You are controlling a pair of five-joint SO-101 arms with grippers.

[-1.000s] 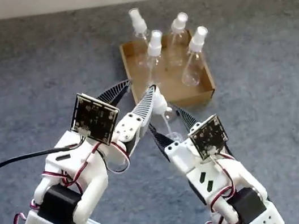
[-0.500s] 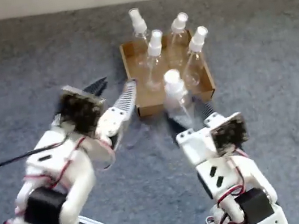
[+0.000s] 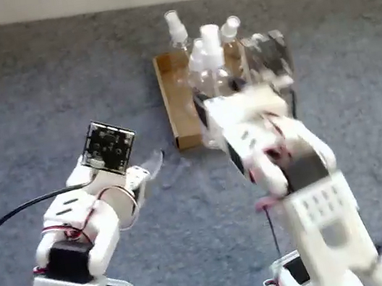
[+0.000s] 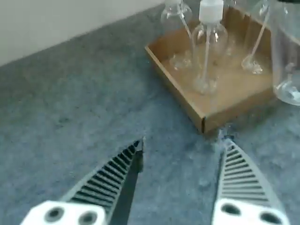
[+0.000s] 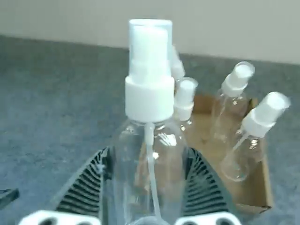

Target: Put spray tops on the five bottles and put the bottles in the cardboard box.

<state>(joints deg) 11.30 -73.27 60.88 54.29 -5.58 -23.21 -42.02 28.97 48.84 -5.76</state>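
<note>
- Right arm is stretched forward toward the box (image 3: 181,119). Its gripper (image 5: 147,161) is clamped around the clear body of 1 bottle (image 5: 149,136).
- That bottle is upright with its white spray top (image 5: 150,70) on, sticking up well above the fingers (image 5: 86,185).
- From the high view the held bottle (image 3: 213,73) sits over the box, right next to the ones already in there. Can't tell if its base is touching the box floor.
- Left arm is folded back on its own side with its gripper (image 4: 183,142) low over the grey carpet (image 3: 56,85).
- Its jaws are spread wide with nothing between them. They point at the near corner of the box (image 4: 236,111) but stop short of it.
- Bottle count is 5: 1 in the right gripper and 4 others (image 4: 208,51) standing inside the box.
- Top count is also 5, so 1 on every bottle.
- The 4 others are clustered toward the back and middle of the box. 2 of them lean a bit in the right wrist view.
- There's 1 cardboard box, open on top, sitting on the carpet.
</note>
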